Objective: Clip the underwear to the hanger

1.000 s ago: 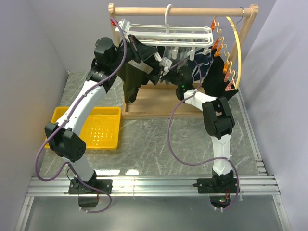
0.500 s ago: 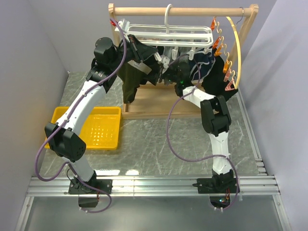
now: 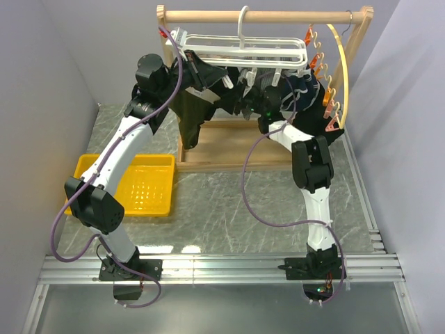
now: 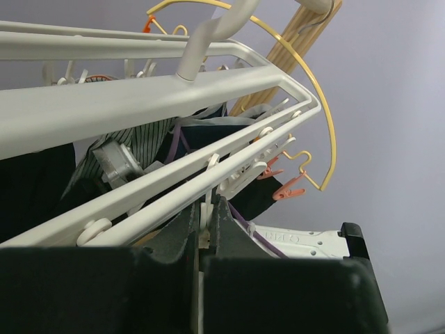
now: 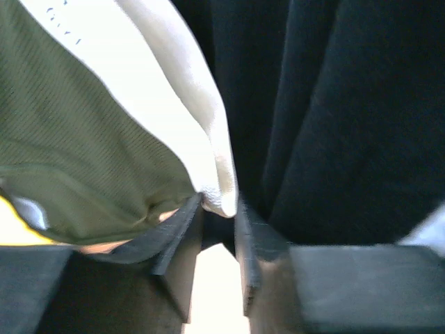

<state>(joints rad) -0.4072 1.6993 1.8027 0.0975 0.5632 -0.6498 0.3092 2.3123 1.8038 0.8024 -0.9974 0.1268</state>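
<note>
Underwear (image 3: 189,115) hung under the left end of the white hanger (image 3: 240,50), beige waistband up. Left gripper (image 4: 206,233) was clamped shut on a white clip (image 4: 206,216) right under the hanger bars, probably to hold that clip at the waistband. Right gripper (image 5: 217,223) had its fingers (image 5: 182,240) nearly together around the waistband edge (image 5: 215,174); a firm pinch can't be confirmed.

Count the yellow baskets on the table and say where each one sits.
1. The yellow basket sits on the table's left side, beside the left arm and in front of the wooden rack. Hanging clothes could hide others behind them.
</note>
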